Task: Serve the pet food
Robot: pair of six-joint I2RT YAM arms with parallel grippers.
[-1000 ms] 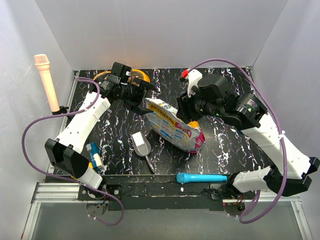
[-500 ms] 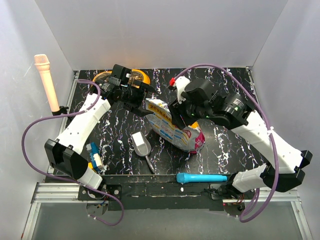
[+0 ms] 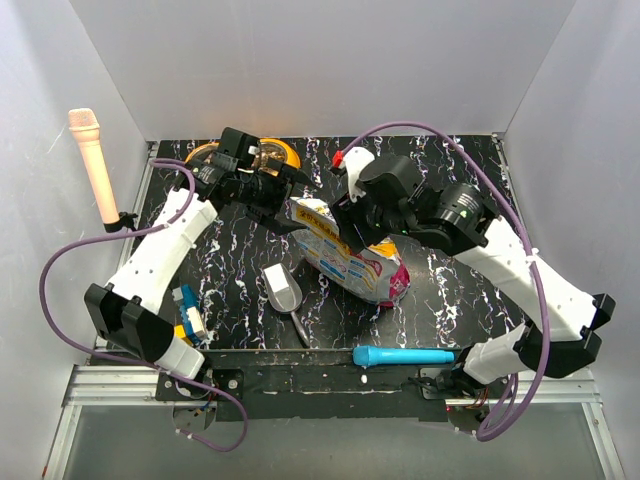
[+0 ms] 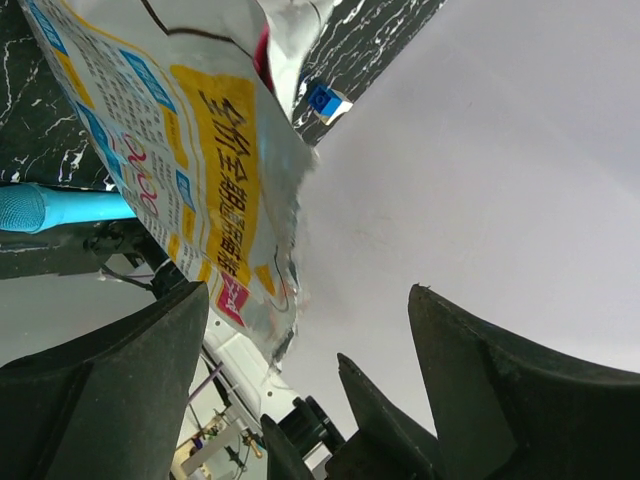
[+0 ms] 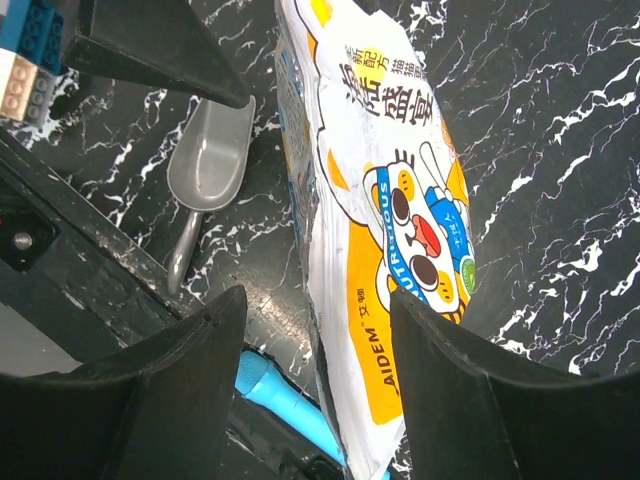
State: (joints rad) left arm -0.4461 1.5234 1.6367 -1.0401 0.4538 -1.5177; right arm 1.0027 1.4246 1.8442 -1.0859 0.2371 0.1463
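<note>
Far left, a few toy bricks (image 3: 190,318) sit by the left arm's base, and further back is the orange bowl (image 3: 284,151). No kibble is in sight anywhere, so I take the pet food to be inside the pouch (image 3: 350,255), which lies on its side mid-table.

The left gripper (image 4: 308,292) is at the pouch's upper corner with its fingers spread wide. Its own camera shows the ragged silver edge of the bag hanging between them, unpinched. Whether that edge is an open mouth I can't quite tell from this angle. Just in front lies the grey scoop (image 3: 283,288), empty.

The right gripper (image 5: 318,292) hovers over the pouch's middle, also spread, with nothing pinched.

This looks like the very start: getting hold of the bag. Next, I'd guess, the left fingers must close on that edge while the right steadies the body, so the bag can be raised and the food got out.

Only the overhead view shows the bowl. Only the right wrist view shows the pouch's cartoon face.
</note>
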